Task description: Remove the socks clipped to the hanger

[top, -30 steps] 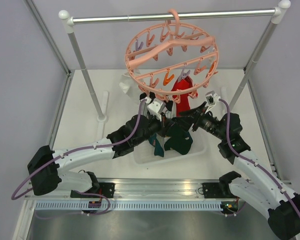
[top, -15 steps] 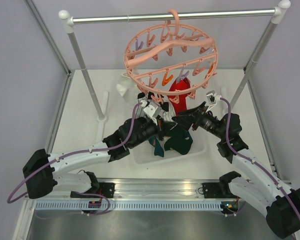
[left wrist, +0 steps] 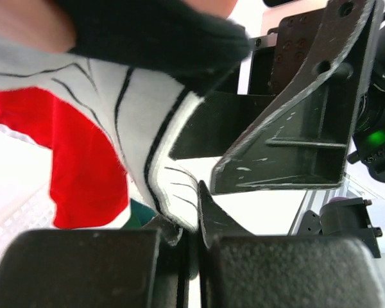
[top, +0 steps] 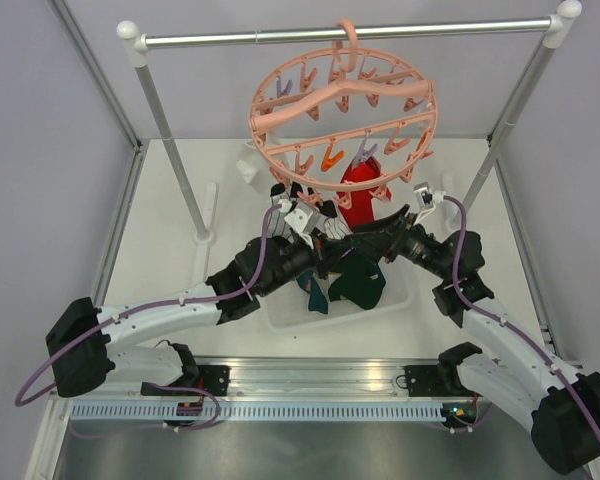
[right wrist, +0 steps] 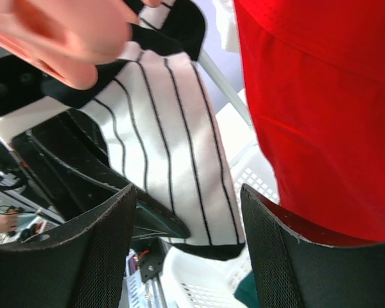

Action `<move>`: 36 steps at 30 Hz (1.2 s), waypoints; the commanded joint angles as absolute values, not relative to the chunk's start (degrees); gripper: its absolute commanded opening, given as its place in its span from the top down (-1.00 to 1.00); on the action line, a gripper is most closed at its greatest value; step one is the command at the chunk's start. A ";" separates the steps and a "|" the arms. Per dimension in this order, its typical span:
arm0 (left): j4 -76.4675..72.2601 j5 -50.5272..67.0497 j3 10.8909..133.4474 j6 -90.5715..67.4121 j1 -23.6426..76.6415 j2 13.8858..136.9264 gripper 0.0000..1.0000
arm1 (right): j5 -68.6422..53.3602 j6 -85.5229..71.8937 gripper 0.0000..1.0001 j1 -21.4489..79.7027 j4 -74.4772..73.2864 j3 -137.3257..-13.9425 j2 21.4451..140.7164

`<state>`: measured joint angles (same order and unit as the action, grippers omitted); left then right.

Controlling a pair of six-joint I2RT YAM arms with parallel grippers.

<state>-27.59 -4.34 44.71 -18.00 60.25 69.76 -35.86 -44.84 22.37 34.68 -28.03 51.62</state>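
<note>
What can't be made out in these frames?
- Clip on the striped sock: both wrist views, just a pink blur at the top edge.
- Upper end and clip of the red sock: right wrist view, cut off by the frame.
- Fingertips of the left hand: top view, covered by the right gripper's fingers.
- The tray: top view, mostly under dark socks.

A blurred pink clip (right wrist: 64, 38) hides the top of the striped sock (right wrist: 173, 147); the red sock (right wrist: 321, 115) runs off my right wrist view's edge.

Both arms reach forward, wrists nearly meeting. The left gripper (left wrist: 191, 240) pinches a striped sock (left wrist: 106, 112); the right gripper (right wrist: 187, 192) holds its jaws wide.
</note>
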 commanded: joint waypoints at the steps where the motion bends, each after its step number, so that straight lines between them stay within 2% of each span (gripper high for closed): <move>1: -31.73 -3.96 45.18 -19.42 60.47 70.22 0.95 | -38.49 -48.51 -0.41 22.15 42.53 -27.95 51.68; 7: -32.52 -4.04 45.26 -19.86 60.47 70.66 0.95 | -39.11 -50.28 -0.38 22.15 42.54 -28.65 51.07; 10: -32.52 -4.13 45.18 -19.95 60.47 70.23 0.95 | -36.66 -44.84 -0.38 22.15 33.60 -30.06 49.93; 14: -32.43 -4.83 44.39 -19.78 60.47 69.17 0.95 | -36.04 -44.47 -0.38 21.01 31.90 -27.87 49.13; 27: -33.57 -5.01 43.42 -20.48 60.47 68.64 0.95 | -38.94 -63.71 -0.47 19.69 58.15 -21.01 55.10; 36: -34.54 -4.66 43.59 -21.27 60.47 69.61 0.95 | -39.29 -71.97 -0.46 19.60 68.54 -19.95 58.18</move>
<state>-30.76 -5.39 43.42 -19.38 60.25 69.60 -38.20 -67.72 19.86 58.74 -20.38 57.08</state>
